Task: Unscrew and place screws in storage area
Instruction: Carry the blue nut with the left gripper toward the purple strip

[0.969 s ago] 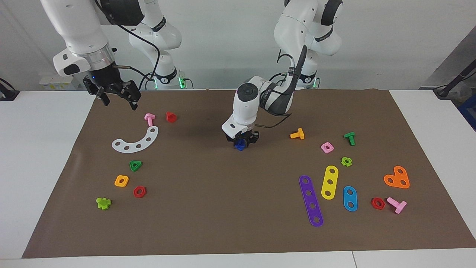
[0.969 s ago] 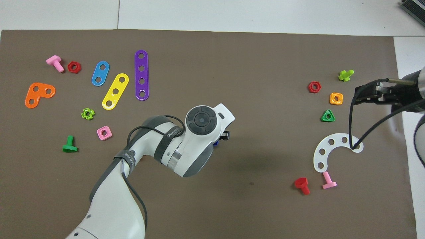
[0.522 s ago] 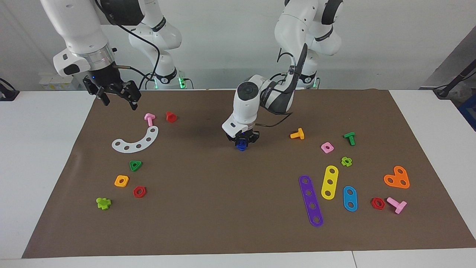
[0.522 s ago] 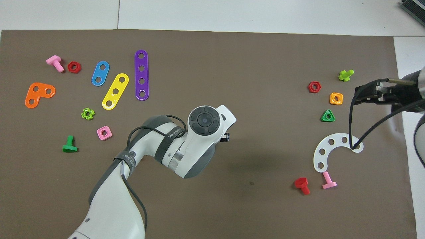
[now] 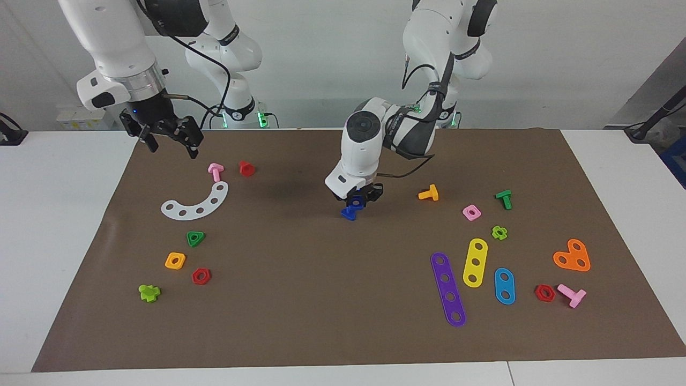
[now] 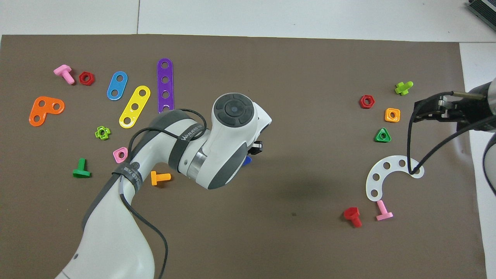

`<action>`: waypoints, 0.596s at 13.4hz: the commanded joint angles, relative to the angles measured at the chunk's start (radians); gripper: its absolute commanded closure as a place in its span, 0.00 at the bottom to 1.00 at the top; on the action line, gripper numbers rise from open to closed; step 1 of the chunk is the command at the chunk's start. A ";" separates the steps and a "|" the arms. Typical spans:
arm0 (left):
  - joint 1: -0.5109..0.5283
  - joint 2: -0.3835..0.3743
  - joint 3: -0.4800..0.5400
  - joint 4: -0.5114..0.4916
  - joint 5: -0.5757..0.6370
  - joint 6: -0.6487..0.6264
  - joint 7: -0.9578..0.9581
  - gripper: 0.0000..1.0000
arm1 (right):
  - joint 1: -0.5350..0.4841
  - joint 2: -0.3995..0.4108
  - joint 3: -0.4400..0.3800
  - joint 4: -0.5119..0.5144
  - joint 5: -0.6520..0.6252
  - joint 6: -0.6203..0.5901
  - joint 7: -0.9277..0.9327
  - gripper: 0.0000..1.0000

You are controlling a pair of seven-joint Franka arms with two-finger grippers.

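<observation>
The screw (image 5: pixel 354 202) hangs in the left gripper (image 5: pixel 358 199), jaws closed on it, over the middle of the worktop (image 5: pixel 300 300). Since a second ago it has lifted off a blue nut (image 5: pixel 348 214). The right gripper (image 5: pixel 170 134) waits, jaws spread, above the storage area (image 5: pixel 195 203).

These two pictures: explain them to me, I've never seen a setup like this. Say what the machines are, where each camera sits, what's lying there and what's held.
Two white robot arms work at a table covered by a brown mat. One picture faces them from across the table; the other looks down from above their end. Coloured toy bolts, nuts and holed strips lie scattered. The left gripper, over the middle of the mat, grips a blue screw; a blue nut lies beneath it. The right gripper waits in the air above the storage area, where a white curved strip lies.
</observation>
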 commanded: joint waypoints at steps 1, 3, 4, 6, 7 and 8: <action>0.109 0.083 -0.006 0.148 0.007 -0.093 0.008 0.84 | -0.022 0.005 0.006 0.010 0.025 -0.020 -0.031 0.00; 0.184 0.083 -0.006 0.140 0.010 -0.093 0.081 0.86 | -0.019 0.003 0.006 0.004 0.025 -0.014 -0.031 0.00; 0.213 0.082 -0.006 0.122 0.012 -0.095 0.142 0.87 | -0.016 0.002 0.006 0.001 0.023 -0.005 -0.031 0.00; 0.296 0.072 -0.006 0.073 0.015 -0.090 0.276 0.87 | -0.018 0.002 0.007 -0.005 0.023 0.011 -0.032 0.00; 0.328 0.065 -0.004 0.050 0.016 -0.090 0.336 0.87 | -0.007 -0.007 0.009 -0.036 0.023 0.032 -0.031 0.01; 0.348 0.054 -0.004 0.012 0.018 -0.084 0.386 0.87 | -0.002 -0.027 0.016 -0.075 0.023 0.072 -0.023 0.02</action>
